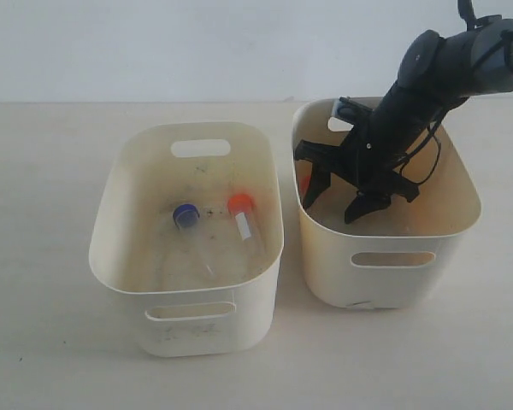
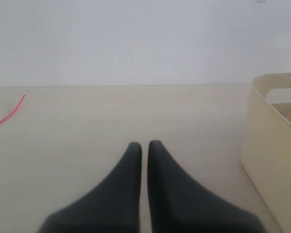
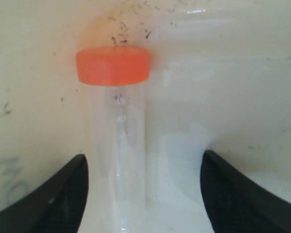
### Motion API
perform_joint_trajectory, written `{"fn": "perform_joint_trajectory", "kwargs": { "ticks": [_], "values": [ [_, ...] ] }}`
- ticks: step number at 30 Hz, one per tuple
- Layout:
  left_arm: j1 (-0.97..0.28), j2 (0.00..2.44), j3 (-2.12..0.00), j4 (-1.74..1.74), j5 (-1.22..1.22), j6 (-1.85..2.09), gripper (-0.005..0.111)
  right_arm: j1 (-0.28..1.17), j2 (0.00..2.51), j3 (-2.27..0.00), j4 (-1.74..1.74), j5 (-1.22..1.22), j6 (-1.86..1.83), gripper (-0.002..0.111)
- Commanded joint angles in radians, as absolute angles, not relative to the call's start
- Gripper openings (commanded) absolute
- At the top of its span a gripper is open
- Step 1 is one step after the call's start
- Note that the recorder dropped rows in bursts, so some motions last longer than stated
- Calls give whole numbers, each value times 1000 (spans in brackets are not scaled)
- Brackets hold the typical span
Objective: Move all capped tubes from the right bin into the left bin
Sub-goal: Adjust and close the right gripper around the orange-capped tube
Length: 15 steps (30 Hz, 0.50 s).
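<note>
In the right wrist view an orange-capped clear tube (image 3: pixel 117 121) lies on the speckled floor of the right bin (image 3: pixel 242 87). It is between the fingers of my open right gripper (image 3: pixel 144 156), closer to one finger, and neither finger touches it. In the exterior view my right gripper (image 1: pixel 330 212) reaches down inside the right bin (image 1: pixel 325 265), and only a sliver of the orange cap (image 1: pixel 303 182) shows beside it. The left bin (image 1: pixel 111 256) holds a blue-capped tube (image 1: pixel 185 214) and an orange-capped, white-labelled tube (image 1: pixel 240 203). My left gripper (image 2: pixel 144 144) is shut and empty over bare table.
The two bins stand side by side on a pale table with a narrow gap between them. A cream bin wall (image 2: pixel 271 160) sits beside my left gripper in the left wrist view. A thin red line (image 2: pixel 9 114) lies on the table farther off.
</note>
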State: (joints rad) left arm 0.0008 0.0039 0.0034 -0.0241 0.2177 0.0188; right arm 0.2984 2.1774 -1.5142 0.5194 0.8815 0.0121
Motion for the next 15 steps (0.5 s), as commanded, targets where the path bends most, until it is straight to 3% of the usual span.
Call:
{"fn": "perform_joint_trajectory", "kwargs": {
  "ticks": [1,15],
  "values": [
    [1,0,0,-26,210,17,4,301,2187,-1513,527,883,6,63],
    [1,0,0,-26,210,17,4,301,2234,-1513,429,858,31,63]
  ]
}}
